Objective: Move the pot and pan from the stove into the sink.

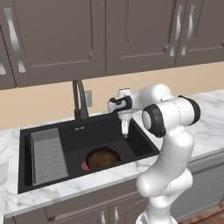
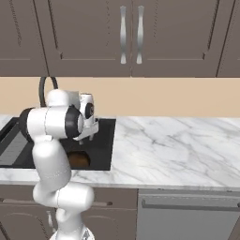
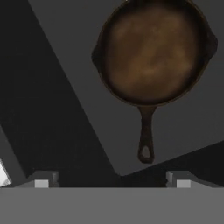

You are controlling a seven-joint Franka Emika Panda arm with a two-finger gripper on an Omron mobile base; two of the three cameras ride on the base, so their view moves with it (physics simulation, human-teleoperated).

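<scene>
The pan (image 3: 153, 52), a shallow dark skillet with a brownish inside, lies flat on the floor of the black sink (image 1: 96, 127). Its long handle (image 3: 146, 135) points toward my fingertips (image 3: 42, 180). My gripper (image 3: 113, 179) hangs open above the basin, clear of the pan, with nothing between its fingers. From the left base the pan (image 1: 102, 157) sits at the basin's front and the gripper (image 1: 124, 130) hovers over the right part. From the right base the pan (image 2: 78, 160) shows partly behind my arm, below the gripper (image 2: 91, 131). The stove is out of view.
A grey ribbed drain tray (image 1: 47, 155) fills the sink's left side. The tall dark faucet (image 1: 78, 100) rises behind the basin, close to my hand. White marble counter (image 2: 178, 150) stretches to the right, with wall cabinets (image 1: 65, 39) overhead.
</scene>
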